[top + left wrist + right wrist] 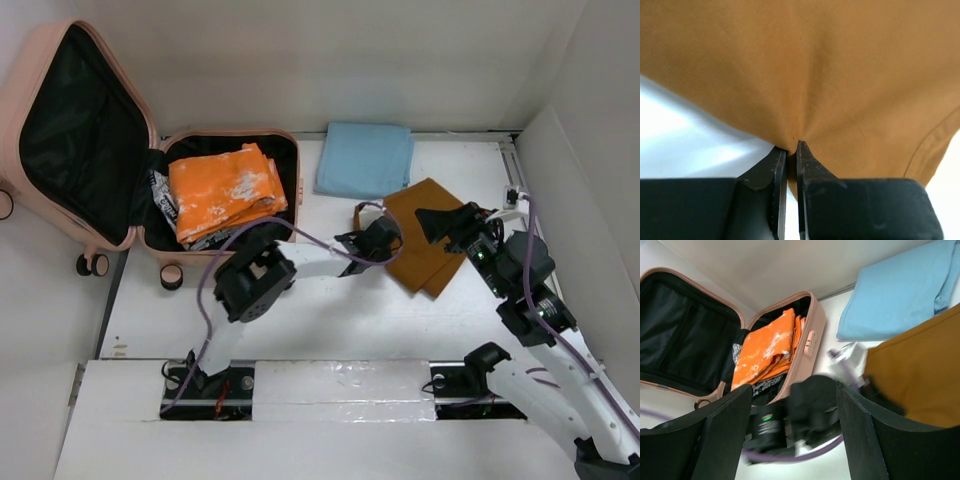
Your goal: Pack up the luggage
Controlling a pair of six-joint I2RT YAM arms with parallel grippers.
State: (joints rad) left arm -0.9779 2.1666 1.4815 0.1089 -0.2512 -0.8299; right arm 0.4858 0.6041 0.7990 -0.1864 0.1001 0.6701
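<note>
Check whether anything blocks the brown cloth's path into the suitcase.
Nothing visible lies on the table between the brown cloth, pinched by the left gripper, and the luggage; only its raised side wall must be cleared.

The right gripper [794,387] fills the foreground, its two black fingers [722,425] spread wide apart. Beyond them the luggage [815,322] lies open on the white surface [832,315], lid laid back to its left, black lining showing. A folded orange garment [765,352] rests in its tray over something black and white. Right of the luggage lies a folded light-blue cloth [900,290]; nearer than that, a mustard-brown cloth [920,375]. A blurred dark arm [810,412] with a purple cable sits just in front of the luggage.
</note>
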